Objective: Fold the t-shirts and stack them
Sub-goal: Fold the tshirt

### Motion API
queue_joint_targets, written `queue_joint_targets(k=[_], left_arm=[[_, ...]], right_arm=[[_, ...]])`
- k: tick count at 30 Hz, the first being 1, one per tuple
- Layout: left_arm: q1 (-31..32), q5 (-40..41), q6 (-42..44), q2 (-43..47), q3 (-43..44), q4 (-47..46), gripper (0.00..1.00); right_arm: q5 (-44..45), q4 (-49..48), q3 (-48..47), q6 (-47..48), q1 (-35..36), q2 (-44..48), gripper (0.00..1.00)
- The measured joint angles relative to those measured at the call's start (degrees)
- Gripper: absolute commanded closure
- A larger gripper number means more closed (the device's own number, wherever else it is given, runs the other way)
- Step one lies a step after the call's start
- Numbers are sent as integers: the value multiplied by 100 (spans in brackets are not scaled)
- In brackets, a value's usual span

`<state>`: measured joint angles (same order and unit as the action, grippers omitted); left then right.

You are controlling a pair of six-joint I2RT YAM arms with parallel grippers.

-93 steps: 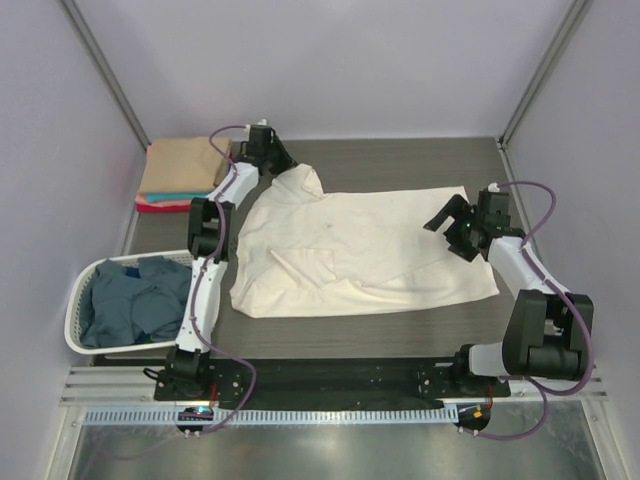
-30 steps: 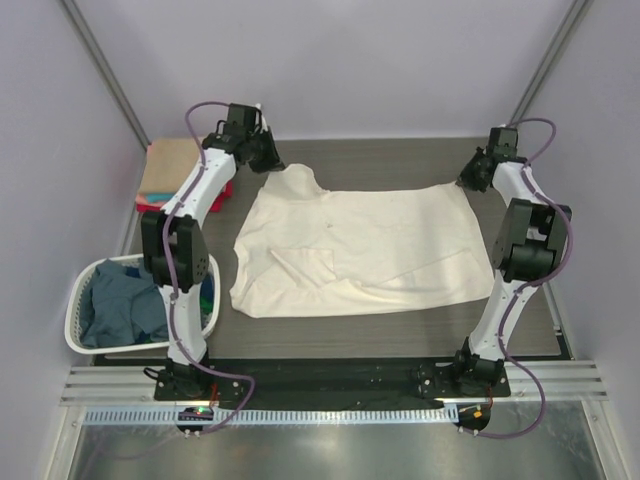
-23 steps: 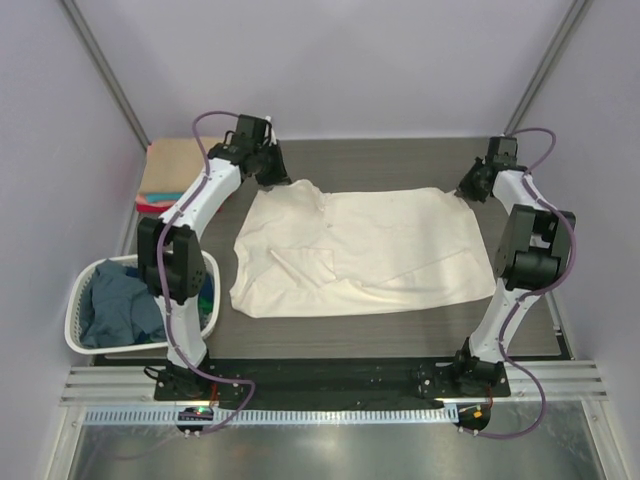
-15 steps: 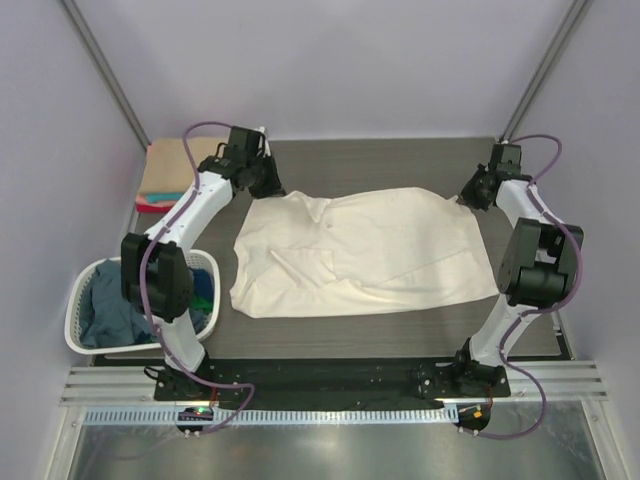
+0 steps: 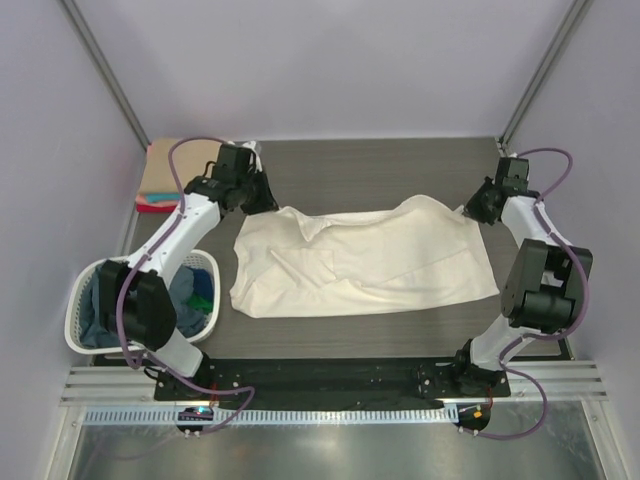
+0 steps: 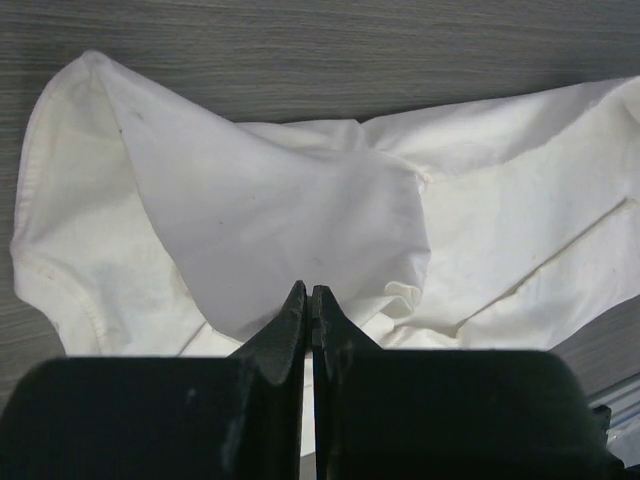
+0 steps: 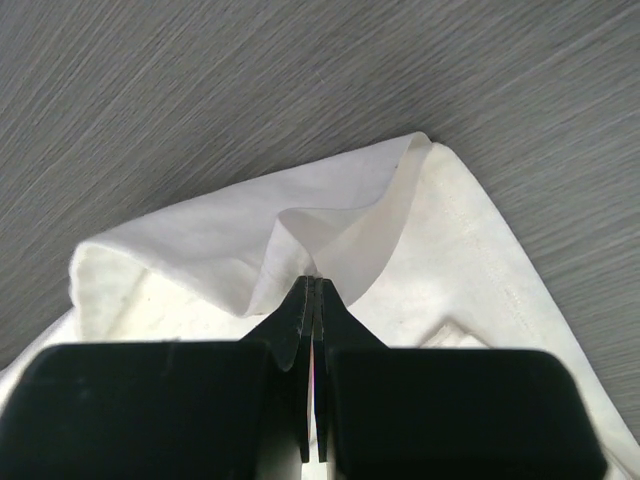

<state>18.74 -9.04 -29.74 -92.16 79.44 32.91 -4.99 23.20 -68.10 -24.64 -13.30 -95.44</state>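
A large cream-white t-shirt [image 5: 370, 260] lies spread across the dark table [image 5: 380, 165], its far edge lifted and turned toward the near side. My left gripper [image 5: 267, 206] is shut on the far left corner of this shirt [image 6: 270, 200]; the jaws [image 6: 308, 292] pinch a raised fold of cloth. At the far right corner my right gripper [image 5: 473, 211] is also shut on the shirt [image 7: 200, 240], with a peak of cloth rising from its tips [image 7: 315, 282]. A tan t-shirt [image 5: 165, 170] tops a folded stack at the back left, red showing beneath.
A white slatted laundry basket [image 5: 75, 312] stands at the near left, holding a dusty-blue shirt [image 5: 100, 312] and a green one [image 5: 203, 290]. The left arm reaches over it. Grey walls and metal posts close in the table's sides.
Both grippers have come toward the near side with the shirt's far edge held, so that edge now folds over the shirt's body. The shirt's near half has not moved.
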Motion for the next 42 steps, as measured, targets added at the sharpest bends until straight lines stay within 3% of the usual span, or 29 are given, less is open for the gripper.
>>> queue_joint_targets(k=[26, 27, 28, 29, 30, 32, 33, 38, 42], left_arm=[[76, 175, -306, 1676, -1456, 260, 99], [76, 181, -326, 1775, -1554, 313, 95], [76, 190, -339, 1884, -1668, 374, 89], [81, 190, -358, 1980, -1768, 404, 69], [92, 188, -393, 2109, -1902, 472, 61], [120, 184, -457, 2323, -2111, 566, 47], [140, 195, -476, 2441, -2214, 634, 44], [205, 369, -627, 2824, -2522, 835, 41], [341, 546, -754, 2581, -2621, 656, 43]], right_arm=[[258, 0, 1003, -332, -503, 732, 99], [282, 0, 1032, -369, -535, 732, 93], [295, 2, 1049, -402, -566, 732, 78], [306, 2, 1058, -439, -592, 732, 55], [310, 2, 1058, -501, -645, 730, 22], [328, -2, 1058, -533, -741, 730, 5], [334, 0, 1058, -564, -774, 730, 1], [422, 0, 1058, -586, -643, 841, 1], [468, -96, 1060, -581, 190, 1141, 3]])
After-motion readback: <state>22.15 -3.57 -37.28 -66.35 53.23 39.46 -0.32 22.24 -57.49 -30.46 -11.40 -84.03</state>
